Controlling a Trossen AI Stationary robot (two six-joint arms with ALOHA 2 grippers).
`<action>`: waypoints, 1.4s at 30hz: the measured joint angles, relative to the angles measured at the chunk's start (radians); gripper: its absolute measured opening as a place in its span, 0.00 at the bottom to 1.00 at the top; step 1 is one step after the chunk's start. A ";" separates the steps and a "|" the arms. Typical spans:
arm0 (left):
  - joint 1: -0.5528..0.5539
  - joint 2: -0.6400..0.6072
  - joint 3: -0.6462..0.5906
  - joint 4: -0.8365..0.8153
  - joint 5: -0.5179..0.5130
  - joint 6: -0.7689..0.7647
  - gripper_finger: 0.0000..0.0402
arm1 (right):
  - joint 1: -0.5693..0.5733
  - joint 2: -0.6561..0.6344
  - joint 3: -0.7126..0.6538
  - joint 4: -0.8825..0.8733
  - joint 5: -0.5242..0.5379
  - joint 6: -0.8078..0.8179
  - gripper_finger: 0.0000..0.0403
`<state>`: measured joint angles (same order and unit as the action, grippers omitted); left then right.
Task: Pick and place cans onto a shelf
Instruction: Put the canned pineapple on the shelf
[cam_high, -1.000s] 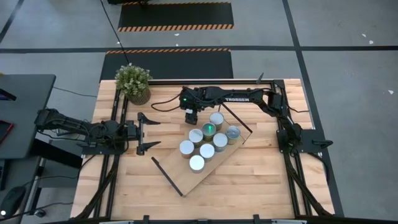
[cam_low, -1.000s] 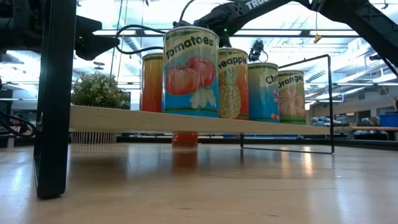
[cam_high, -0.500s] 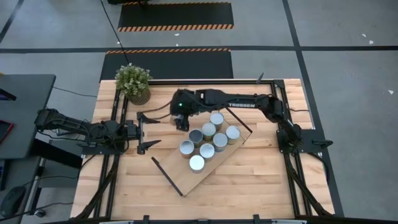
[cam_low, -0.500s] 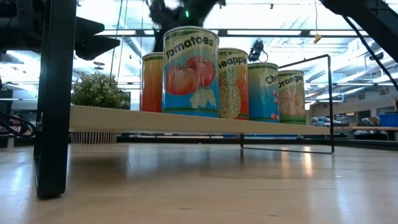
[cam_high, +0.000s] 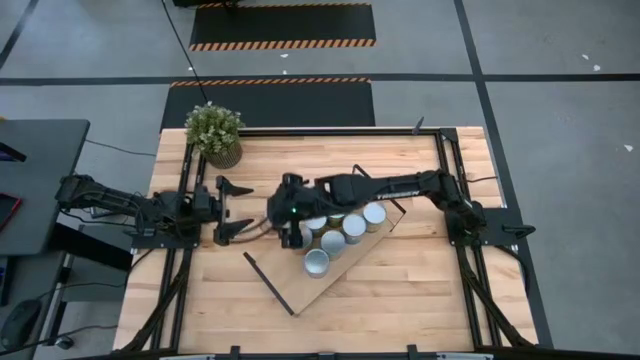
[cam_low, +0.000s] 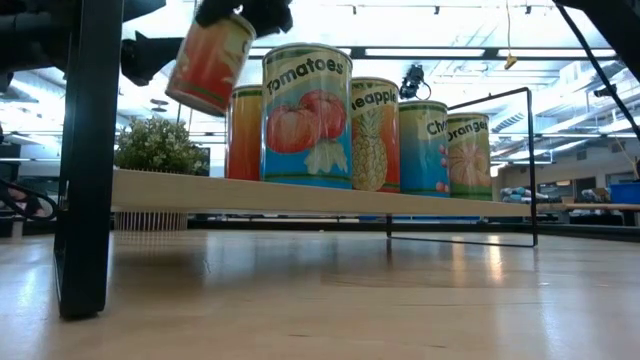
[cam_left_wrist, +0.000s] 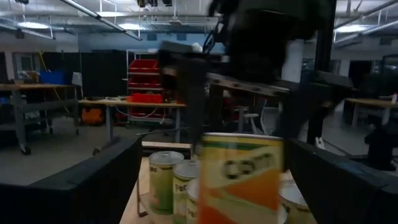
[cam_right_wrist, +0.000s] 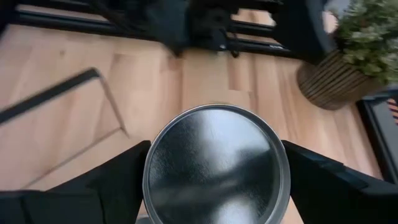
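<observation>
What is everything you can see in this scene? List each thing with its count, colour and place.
shelf: one, light wood with black wire ends, diagonal at table centre
cans on shelf: at least five, printed labels, clustered; the arm hides some from above
held can: one, orange-red, tilted above the shelf
potted plant: one, green, far left table corner
table: one, light wood
left gripper: one, dark, open, at the table's left
right gripper: one, dark, gripping the held can

left arm: extended, pincer (cam_high: 232, 210) spread apart | right arm: stretched leftward, pincer (cam_high: 291, 227) clamped
</observation>
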<state>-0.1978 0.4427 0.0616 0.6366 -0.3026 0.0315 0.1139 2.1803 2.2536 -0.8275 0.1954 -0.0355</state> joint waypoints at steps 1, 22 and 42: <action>0.000 0.000 0.000 -0.001 0.000 -0.020 1.00 | 0.011 0.000 0.000 0.001 0.001 0.007 0.84; 0.000 0.002 0.000 -0.001 0.000 -0.238 1.00 | 0.140 0.035 -0.034 0.018 0.018 0.081 0.84; 0.000 0.002 0.001 -0.005 0.001 -0.229 1.00 | 0.116 0.127 -0.044 0.034 -0.055 0.027 0.84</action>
<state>-0.1982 0.4446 0.0624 0.6315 -0.3019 -0.1979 0.2302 2.3074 2.2093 -0.7938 0.1408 -0.0084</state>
